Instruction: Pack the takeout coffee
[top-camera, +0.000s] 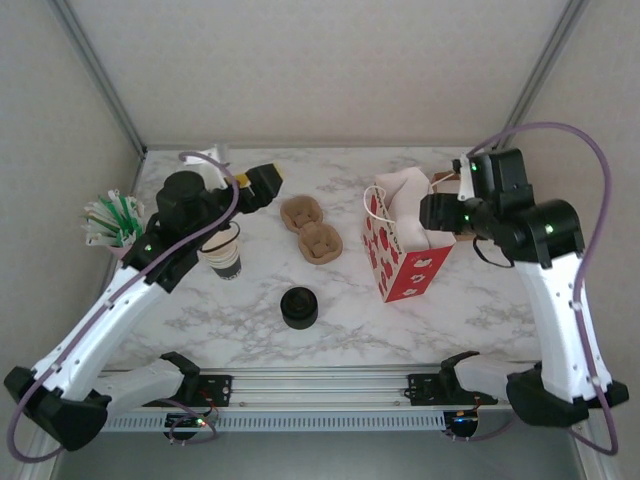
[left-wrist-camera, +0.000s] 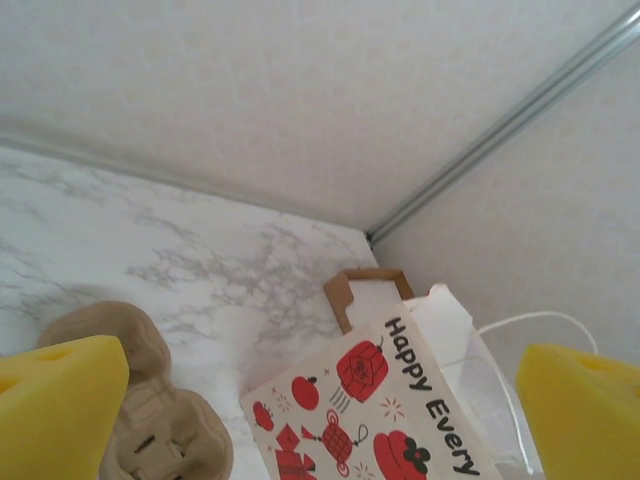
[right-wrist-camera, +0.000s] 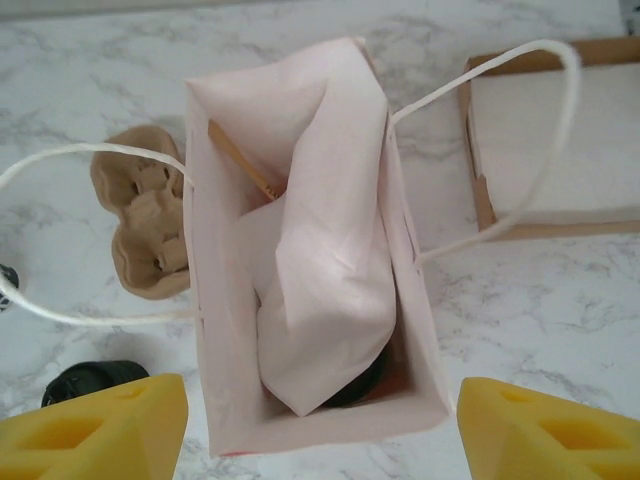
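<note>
So the right gripper (right-wrist-camera: 320, 400) is hanging right over the mouth of the red-and-white paper gift bag with white string handles (top-camera: 405, 255). Its yellow fingers are sitting spread wide, one on each side of the bag opening, gripping nothing.

Looking down from the right wrist, a crumpled white paper pouch (right-wrist-camera: 325, 270) is taking up most of the bag. Under its lower end a dark round shape is peeking out at the bottom. I'm fairly sure that's the black lid of the takeout coffee (right-wrist-camera: 362, 388), though most of it is hiding under the paper. So the cup is sitting down inside the bag.

The left gripper (top-camera: 262, 181) is hovering over the back left of the white marble table (top-camera: 480, 300). Its yellow pads are spread fully apart and holding nothing.

Just below that arm, lidless whitish paper cups with dark bands (top-camera: 222, 252) are standing upright, and they look stacked. The short stack of round black plastic lids (top-camera: 299, 307) is sitting alone near the front middle. The brown moulded cardboard cup carrier (top-camera: 311, 228) is lying between the cups and the bag. A shallow brown cardboard tray (right-wrist-camera: 560, 150) is lying just to the right of the bag. A bunch of green-and-white straws (top-camera: 112, 220) is sticking up at the far left edge.
</note>
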